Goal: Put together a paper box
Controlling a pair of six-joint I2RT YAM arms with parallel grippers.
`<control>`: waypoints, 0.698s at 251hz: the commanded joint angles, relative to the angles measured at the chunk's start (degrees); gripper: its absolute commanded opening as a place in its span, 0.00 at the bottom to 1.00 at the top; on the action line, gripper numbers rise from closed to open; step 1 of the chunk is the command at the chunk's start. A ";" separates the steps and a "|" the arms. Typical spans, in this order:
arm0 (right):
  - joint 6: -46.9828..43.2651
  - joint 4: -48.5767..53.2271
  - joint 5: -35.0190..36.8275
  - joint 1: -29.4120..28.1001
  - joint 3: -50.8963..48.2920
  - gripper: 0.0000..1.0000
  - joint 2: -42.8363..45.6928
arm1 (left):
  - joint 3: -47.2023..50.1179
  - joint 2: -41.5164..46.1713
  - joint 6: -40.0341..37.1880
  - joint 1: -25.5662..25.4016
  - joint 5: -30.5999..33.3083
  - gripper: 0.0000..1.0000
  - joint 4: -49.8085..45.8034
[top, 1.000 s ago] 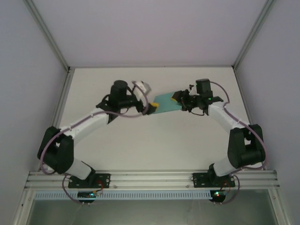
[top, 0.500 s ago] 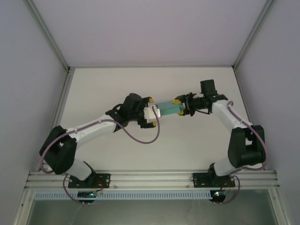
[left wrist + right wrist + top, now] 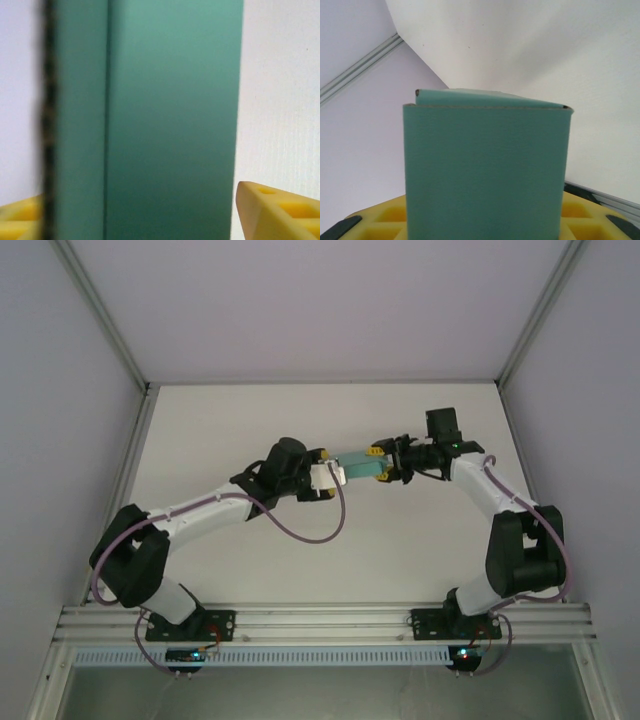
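Right end effector [image 3: 380, 466] pinched the paper box [image 3: 357, 467] by its right end, over the far half of the worktop [image 3: 400, 560] and a little right of the worktop's middle. From the right wrist camera, the teal-green box [image 3: 485, 170] stood up between the yellow fingers [image 3: 380, 220] of that end effector [image 3: 482, 225]. Its broad face was turned to the lens. Its upper end was open, with a second card wall visible just behind the front one.

The box was a small folded rectangular sleeve, held clear above the worktop with its long axis running roughly left to right, about over the worktop's centre line.

Left end effector [image 3: 335, 472] met the box at its left end, just left of the worktop's middle. In the left wrist view, the box [image 3: 170, 125] ran top to bottom as a tall teal-green panel with one fold line down its left part. It sat between the two yellow fingers [image 3: 280, 210] of the left end effector [image 3: 145, 220], one at each lower corner. The right-hand finger lay right beside the card's edge, and the other was partly hidden behind the blurred near edge. Whether those fingers were pressing on the card or merely flanking it could not be told.

Both arms reached inward from the near edge of the worktop. A purple cable [image 3: 310, 535] hung in a loop under the left arm's wrist.
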State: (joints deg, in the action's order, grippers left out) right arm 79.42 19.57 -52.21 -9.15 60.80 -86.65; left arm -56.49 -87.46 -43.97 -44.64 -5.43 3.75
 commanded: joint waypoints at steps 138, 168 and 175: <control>-3.34 -0.86 -1.17 -0.10 0.59 0.66 3.61 | -1.44 1.39 -1.81 -0.05 3.28 0.32 1.50; -9.61 -5.39 3.86 5.28 0.83 0.99 5.09 | -4.21 1.95 -2.51 0.56 1.14 0.29 -8.95; -12.54 -5.42 5.77 6.39 1.22 0.99 5.77 | -4.49 1.99 -2.31 0.80 0.79 0.27 -10.72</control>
State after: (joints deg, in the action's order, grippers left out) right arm 76.09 16.78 -52.36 -7.53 60.90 -83.81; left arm -57.12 -87.81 -44.97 -44.62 -2.48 2.70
